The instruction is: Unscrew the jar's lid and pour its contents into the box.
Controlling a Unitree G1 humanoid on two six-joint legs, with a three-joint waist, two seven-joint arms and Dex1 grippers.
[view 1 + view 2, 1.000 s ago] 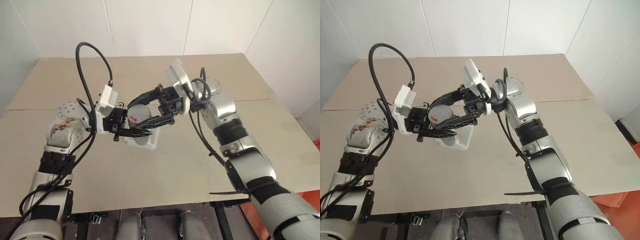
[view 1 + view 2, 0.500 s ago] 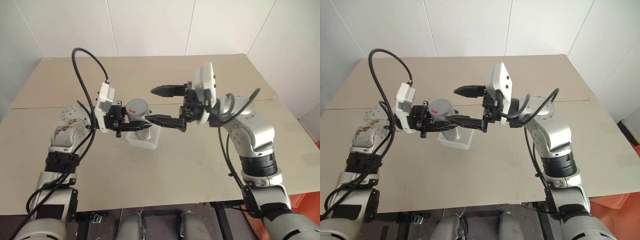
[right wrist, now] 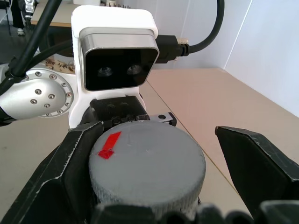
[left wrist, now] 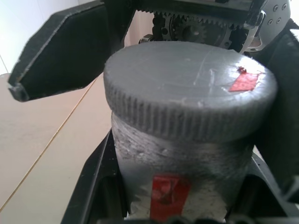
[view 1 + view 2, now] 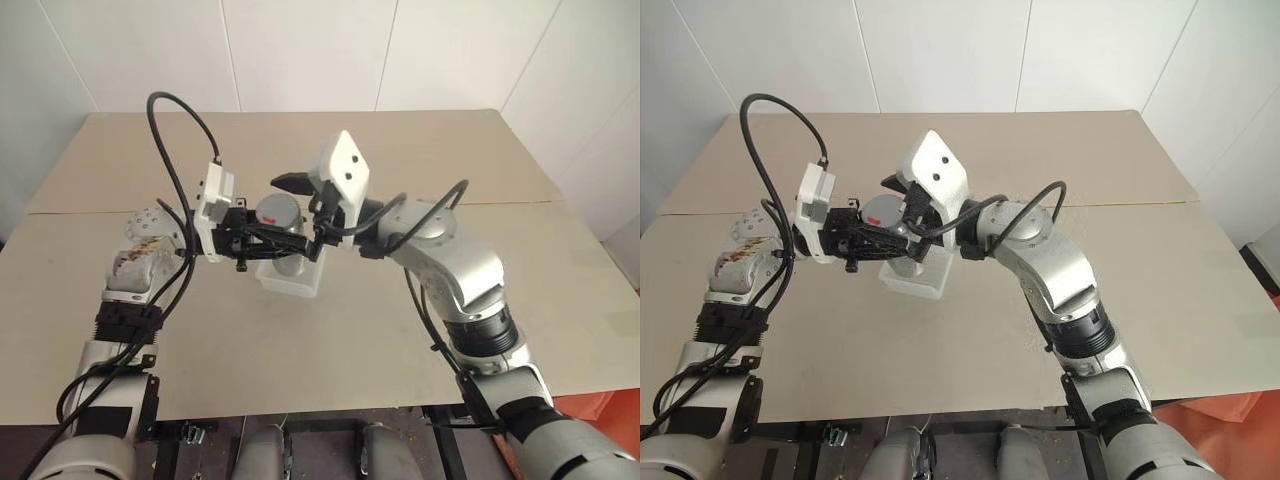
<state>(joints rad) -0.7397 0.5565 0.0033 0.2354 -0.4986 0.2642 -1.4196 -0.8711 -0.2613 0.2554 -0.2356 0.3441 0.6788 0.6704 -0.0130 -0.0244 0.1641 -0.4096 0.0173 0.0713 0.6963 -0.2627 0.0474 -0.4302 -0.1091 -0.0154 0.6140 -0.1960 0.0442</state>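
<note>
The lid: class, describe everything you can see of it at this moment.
The lid is a round grey cap with a ribbed rim, a scuffed flat top and a small red mark near its edge. It sits on the jar, which the left gripper holds upright above the box. The right gripper straddles the lid, one finger against its rim, the other apart.

The jar (image 4: 180,163) stands upright near the middle of the head view, up in the air above the box (image 5: 288,283). Its round grey lid (image 3: 147,161) is on, with a red mark on top. The small white box sits on the table.
</note>
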